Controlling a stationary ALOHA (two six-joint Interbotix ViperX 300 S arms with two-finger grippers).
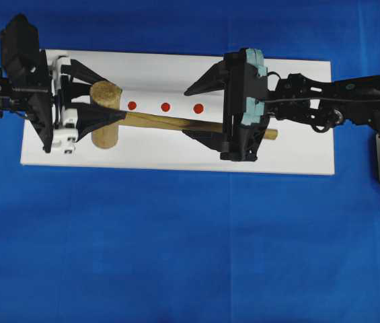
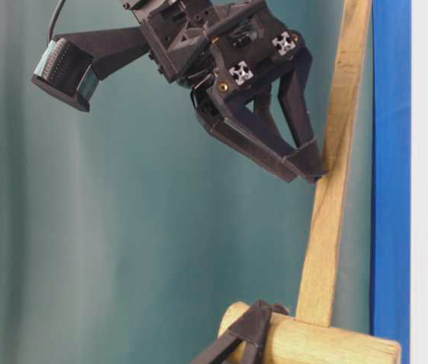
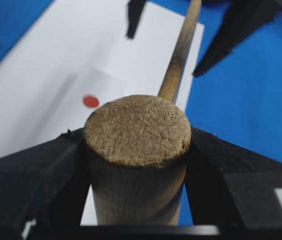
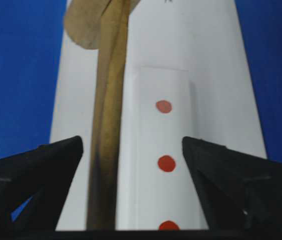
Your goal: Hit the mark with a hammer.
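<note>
Bright even light, soft shadows (wrist views blurred)

arms: black, cabled | left pincer [image 1: 94, 105]: white mounts | right pincer [image 1: 195, 110]: teal pad (wrist)

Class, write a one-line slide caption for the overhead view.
Left gripper clamps the hammer by its head beside three red dots on the white board; open right gripper straddles the handle.
</note>
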